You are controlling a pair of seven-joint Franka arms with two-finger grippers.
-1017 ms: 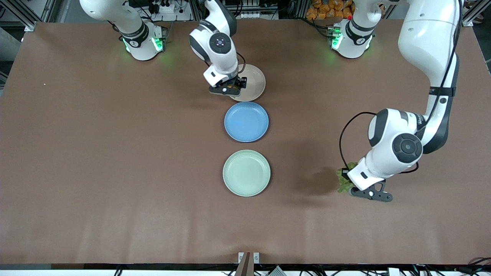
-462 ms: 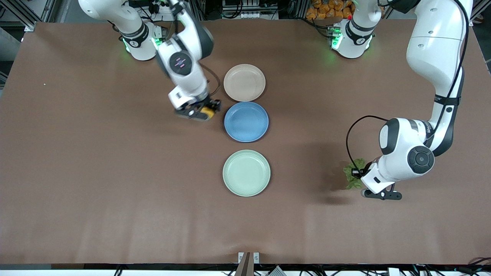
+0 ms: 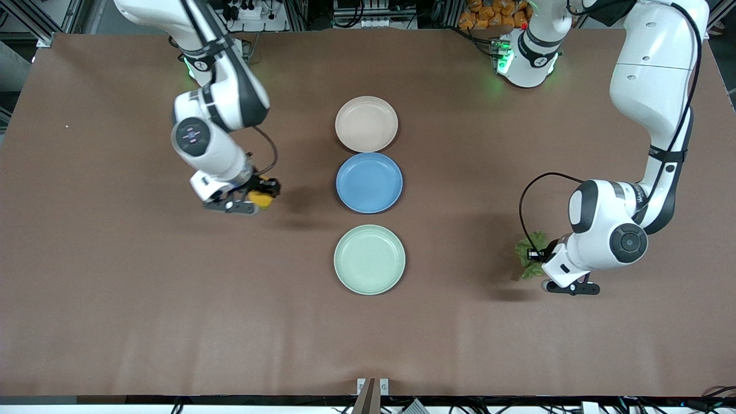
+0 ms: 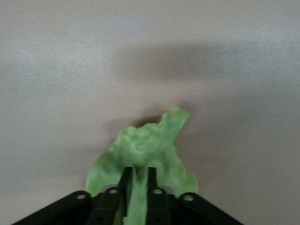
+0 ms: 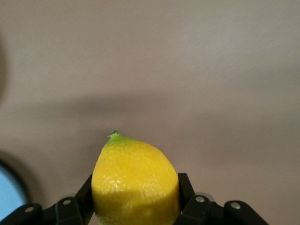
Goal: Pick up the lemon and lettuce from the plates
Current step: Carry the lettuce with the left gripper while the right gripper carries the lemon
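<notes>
Right claw (image 3: 257,198) clamped across firm, smooth lemon (image 5: 136,180) mid-left of frame; left claw (image 4: 137,180) pinching limp lettuce (image 4: 145,157) by a fold, lower right

Your front camera sits high across the table (image 3: 115,287), facing both robot bases and taking in everything. Each wrist camera looks down close past its own fingers at bare tabletop, so all three views share that brown surface.

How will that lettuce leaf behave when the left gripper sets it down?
Probably floppy: the lettuce hangs thin and crinkled from the left gripper, pinched by a narrow strip. It looks light, so it may cling to a finger or drift rather than drop cleanly onto the table.
</notes>
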